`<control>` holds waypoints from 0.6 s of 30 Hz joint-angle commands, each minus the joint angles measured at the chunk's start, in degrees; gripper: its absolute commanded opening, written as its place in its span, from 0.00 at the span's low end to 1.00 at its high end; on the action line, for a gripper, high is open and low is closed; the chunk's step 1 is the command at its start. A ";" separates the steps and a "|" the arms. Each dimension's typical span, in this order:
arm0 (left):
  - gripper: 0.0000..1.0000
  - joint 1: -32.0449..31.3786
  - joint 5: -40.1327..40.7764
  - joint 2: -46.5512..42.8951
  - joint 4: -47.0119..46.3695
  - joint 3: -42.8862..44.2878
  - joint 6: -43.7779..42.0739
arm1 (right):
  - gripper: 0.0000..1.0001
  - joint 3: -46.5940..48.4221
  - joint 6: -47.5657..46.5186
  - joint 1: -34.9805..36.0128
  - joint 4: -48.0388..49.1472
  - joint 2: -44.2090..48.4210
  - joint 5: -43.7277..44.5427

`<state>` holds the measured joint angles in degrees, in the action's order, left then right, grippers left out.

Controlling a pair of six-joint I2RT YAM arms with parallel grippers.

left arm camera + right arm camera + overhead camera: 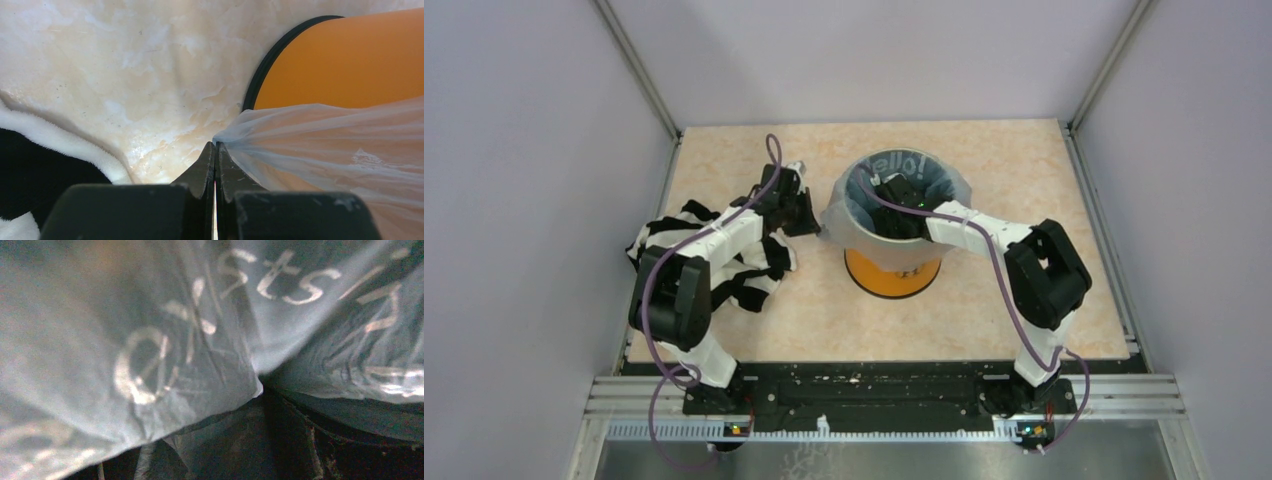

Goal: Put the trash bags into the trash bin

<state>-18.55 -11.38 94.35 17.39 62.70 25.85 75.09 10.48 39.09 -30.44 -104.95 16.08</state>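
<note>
The left gripper (801,211) was pressed together on a fold of the trash bag (840,228), and in the left wrist view its fingertips (215,151) met with no gap, the pale-blue film fanning out ahead of them and to their right. The trash bin (894,272) stood just beyond that pinch, on the same right-hand side; in the wrist view its orange wall (350,65) rose behind the stretched plastic (325,135). The bag was already draped over the bin's mouth, with its skirt hanging outside the rim and one corner drawn sideways toward the left gripper. I judged that the coming move turned on this: the held edge ran from the fingertips across to the rim, so the slack had to travel rightward and down over it. The right gripper (900,190) was the nearer one to the inside, reaching down into the lined mouth from above. Its own view was filled by crumpled film with white lettering (125,340) directly in front of it and a dark curve of the bin's interior (350,440) below. Its fingers did not show in either view, so I could not tell whether they were spread or closed. The bin's rim was covered by plastic, and how deep the bag sat was hidden. A striped cloth (759,272) lay to the left of the left gripper on the table (984,300), its edge (30,165) showing in the wrist view.
</note>
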 commanded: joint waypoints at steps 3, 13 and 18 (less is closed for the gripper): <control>0.00 -0.17 -0.96 -4.33 0.20 2.52 -1.12 | 0.81 -0.67 -0.15 -0.33 -0.64 -2.95 0.23; 0.00 -0.15 -2.31 -5.26 0.32 2.86 -0.97 | 0.81 6.45 -0.89 -1.34 -9.47 -3.68 -3.99; 0.00 -0.25 -2.80 -5.72 0.38 3.36 -0.97 | 0.81 7.18 -0.75 -1.40 -10.36 -4.92 -5.33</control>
<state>-18.55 -12.95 91.22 18.26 63.66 25.50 79.72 10.11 38.37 -38.81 -108.62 12.21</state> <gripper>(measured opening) 0.005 0.812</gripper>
